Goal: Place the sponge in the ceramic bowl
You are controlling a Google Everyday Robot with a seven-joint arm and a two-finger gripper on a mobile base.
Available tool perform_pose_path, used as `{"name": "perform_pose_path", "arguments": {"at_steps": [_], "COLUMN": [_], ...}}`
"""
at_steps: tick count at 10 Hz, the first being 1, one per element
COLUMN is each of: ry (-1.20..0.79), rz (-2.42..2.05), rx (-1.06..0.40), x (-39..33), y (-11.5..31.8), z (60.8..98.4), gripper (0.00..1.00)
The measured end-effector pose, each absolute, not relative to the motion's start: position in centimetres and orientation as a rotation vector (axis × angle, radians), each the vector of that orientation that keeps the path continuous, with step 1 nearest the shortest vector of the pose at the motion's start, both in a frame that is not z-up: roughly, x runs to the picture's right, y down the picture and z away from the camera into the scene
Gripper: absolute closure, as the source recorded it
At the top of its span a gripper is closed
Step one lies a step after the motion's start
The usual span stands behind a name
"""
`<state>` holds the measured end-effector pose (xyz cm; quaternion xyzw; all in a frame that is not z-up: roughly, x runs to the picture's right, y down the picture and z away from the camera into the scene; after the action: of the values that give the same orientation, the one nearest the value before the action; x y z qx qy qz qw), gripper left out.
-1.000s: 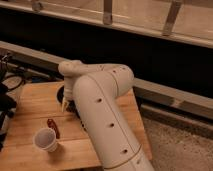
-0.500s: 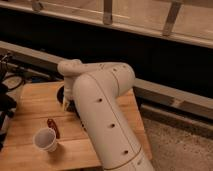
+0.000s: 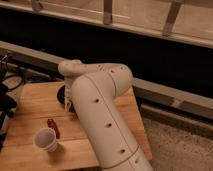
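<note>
My big white arm [image 3: 100, 115] reaches across the wooden table [image 3: 35, 102] and covers its middle. The gripper [image 3: 67, 102] hangs down from the wrist at the arm's far end, over the table's back part. Just beside it shows a dark rounded edge, the ceramic bowl [image 3: 61, 93], mostly covered by the arm. The sponge is hidden from view.
A white paper cup [image 3: 45, 139] stands near the table's front left. A thin dark red object [image 3: 52, 127] lies just behind it. Dark gear [image 3: 7, 95] sits off the table's left edge. A dark wall with a ledge runs behind.
</note>
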<state>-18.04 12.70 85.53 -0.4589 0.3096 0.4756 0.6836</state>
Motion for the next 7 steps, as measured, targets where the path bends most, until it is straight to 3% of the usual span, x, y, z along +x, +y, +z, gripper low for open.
{"name": "perform_pose_path", "arguments": {"at_steps": [3, 5, 7], "ry": [0.692, 0.654, 0.526], "rz": [1.04, 1.035, 1.088], "rx": [-1.029, -1.039, -1.071], "x": [-18.0, -18.4, -18.6], "y": [12.7, 12.5, 11.2], "z": [85.3, 84.9, 83.6], "gripper": [0.93, 1.0, 1.0]}}
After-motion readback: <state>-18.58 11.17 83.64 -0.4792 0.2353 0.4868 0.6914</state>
